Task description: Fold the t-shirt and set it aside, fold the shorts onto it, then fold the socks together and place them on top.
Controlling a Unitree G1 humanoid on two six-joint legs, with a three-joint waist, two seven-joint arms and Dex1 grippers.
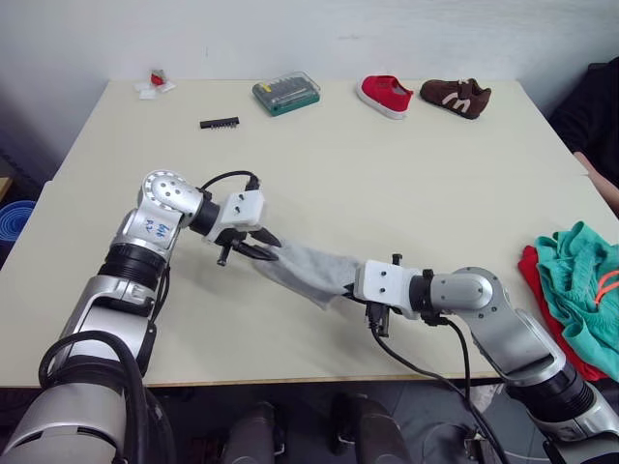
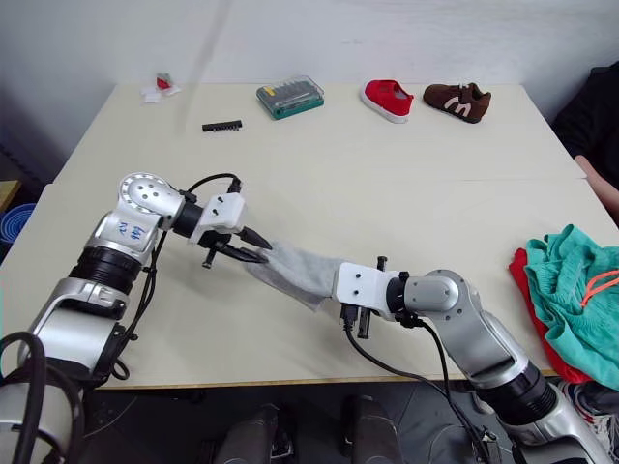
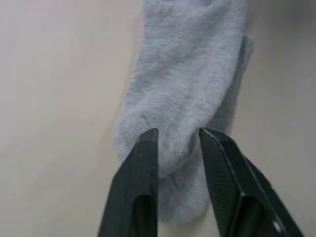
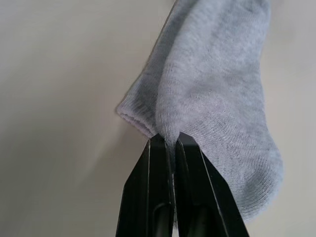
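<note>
The desk (image 1: pixel 319 184) is wide and pale, and most of its middle is bare. At its right edge lies the t-shirt (image 1: pixel 538 290), red, and the shorts (image 1: pixel 580 280) lie on top of it in a somewhat loose heap, both close to the rim. From this it seems that the first two steps are already done, and the step with the socks is the one in hand.

The socks (image 1: pixel 308 266) lie in the front middle of the desk, one on the other, stretched between the two arms. The right claw (image 4: pixel 165 140) is clamped together on a fold of the grey knit at one end. The left claw (image 3: pixel 177 136) stands with its fingers apart around the other end, pressing on the cloth but not closed on it. What is left is to fold the socks together and carry them to the pile.

For moving there is enough free room between the socks and the pile. The front edge of the desk is near the right claw, so a dropped sock could slide off there. Along the far edge stand a green case (image 1: pixel 286 93), a red shoe (image 1: pixel 384 96), a brown shoe (image 1: pixel 456 97) and a small black strip (image 1: pixel 220 123), all well apart from the work.
</note>
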